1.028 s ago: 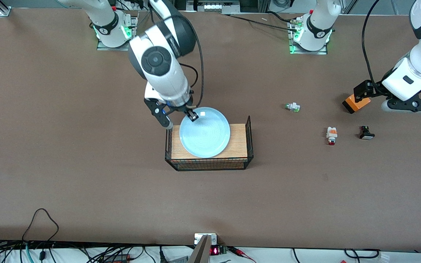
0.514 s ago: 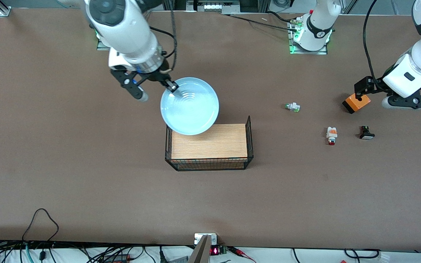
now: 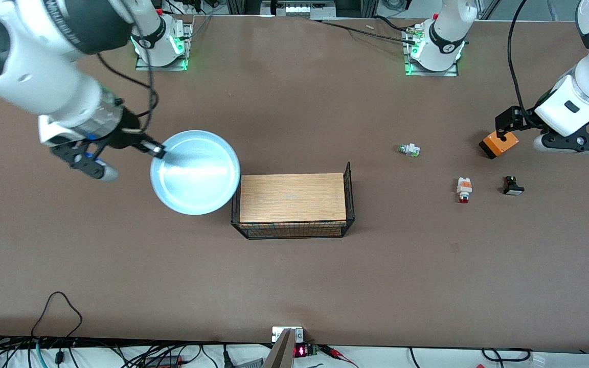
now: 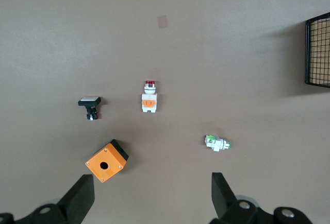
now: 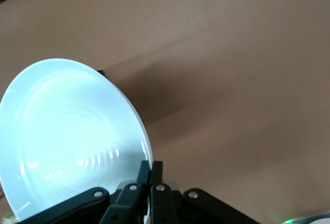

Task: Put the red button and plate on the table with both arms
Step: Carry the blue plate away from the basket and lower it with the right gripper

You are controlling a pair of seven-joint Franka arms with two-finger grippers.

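The right gripper [image 3: 155, 150] pinches the plate [image 3: 195, 172] by its rim at ten o'clock, fingers clamped on it, holding it over the surface [image 3: 120, 266] beside the stand [image 3: 292, 205], probably to set it down there. The plate is round, shallow, light blue, faintly ringed. The left gripper [image 4: 149, 195] waits, fingers apart, over the orange box [image 3: 499, 144]; the red button [image 3: 463, 189] lies just nearer the front camera.

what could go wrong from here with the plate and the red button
1. The right gripper pinches the plate only at its rim, in the air beside the wire basket stand; it might slip or tilt, or clip the stand on the way down.
2. The left gripper, open, is over several small parts. The red button lies between the black-and-white part and the green part, so it might grab or knock a wrong one.
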